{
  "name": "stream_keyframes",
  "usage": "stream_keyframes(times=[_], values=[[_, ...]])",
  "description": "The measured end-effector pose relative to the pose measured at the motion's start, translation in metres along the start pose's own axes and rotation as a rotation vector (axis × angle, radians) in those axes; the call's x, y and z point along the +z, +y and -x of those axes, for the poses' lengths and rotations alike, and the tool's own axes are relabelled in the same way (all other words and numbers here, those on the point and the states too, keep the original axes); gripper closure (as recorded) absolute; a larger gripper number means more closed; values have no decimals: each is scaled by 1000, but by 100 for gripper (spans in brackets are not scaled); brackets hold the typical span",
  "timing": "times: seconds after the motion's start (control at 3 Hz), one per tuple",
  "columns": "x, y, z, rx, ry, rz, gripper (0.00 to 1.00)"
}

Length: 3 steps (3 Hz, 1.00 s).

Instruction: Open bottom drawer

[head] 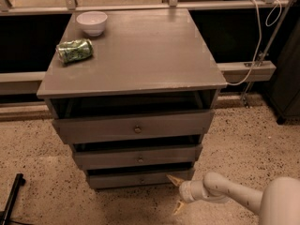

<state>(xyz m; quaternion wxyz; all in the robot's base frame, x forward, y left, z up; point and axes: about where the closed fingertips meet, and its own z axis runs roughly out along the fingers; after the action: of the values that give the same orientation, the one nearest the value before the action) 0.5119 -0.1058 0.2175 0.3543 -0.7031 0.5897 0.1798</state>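
Observation:
The bottom drawer [126,178] is the lowest of three grey-brown drawers, with a shallow front and a small round knob at its centre. It stands slightly out, with a dark gap above its front. My gripper [176,192] is low at the right, just off the drawer's right front corner. Its two tan fingers are spread apart, the upper fingertip [171,178] close to the drawer front, and nothing is held between them. The white arm comes in from the lower right corner.
The middle drawer [137,156] and the taller top drawer [133,127] sit above. On the cabinet top [154,50] are a white bowl [92,22] and a green can [74,50] lying on its side. A speckled floor surrounds the cabinet. A black leg [11,197] stands at lower left.

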Motion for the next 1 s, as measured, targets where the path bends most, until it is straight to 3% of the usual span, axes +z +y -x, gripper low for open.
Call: stream_keyframes(times=[0.33,1.0], values=[[9,-16,-5,-52,42,-24,0],[31,-56,-22,-85,105,-62,0]])
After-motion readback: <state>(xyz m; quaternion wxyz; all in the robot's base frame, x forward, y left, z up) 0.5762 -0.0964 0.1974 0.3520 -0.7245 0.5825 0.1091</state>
